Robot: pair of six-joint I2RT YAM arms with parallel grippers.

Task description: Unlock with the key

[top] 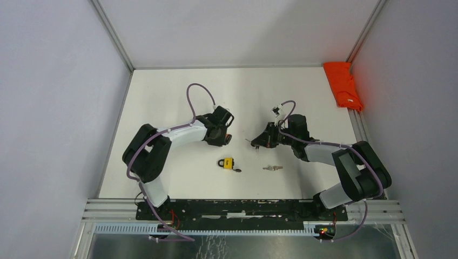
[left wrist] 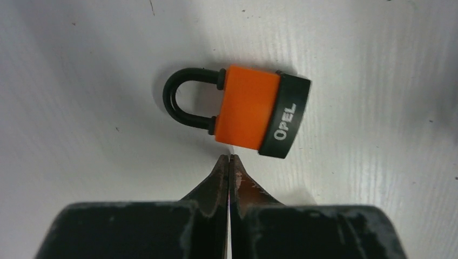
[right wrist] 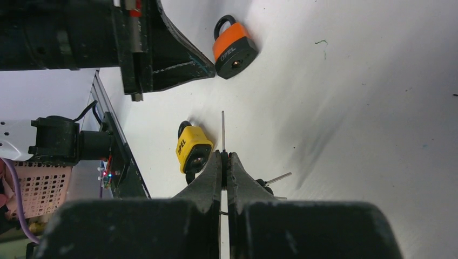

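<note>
Left wrist: left gripper (left wrist: 230, 158) is pinched fully together, holding nothing; the orange, black-shackled padlock (left wrist: 251, 110) lies flat on the white table (left wrist: 81, 81) just beyond its tips. Right wrist: right gripper (right wrist: 226, 157) clamps what seems a slim silver key (right wrist: 222, 132), with a yellow padlock (right wrist: 193, 148) just beside it. Top external: both grippers hang mid-table, apart.

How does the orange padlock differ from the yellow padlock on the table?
Colour: the orange padlock has an orange body with a black base; the yellow padlock is yellow. Place: the orange padlock lies just beyond the left pincer's shut tips; the yellow padlock lies nearer the table's near edge. Both lie on their sides and have black shackles.
</note>
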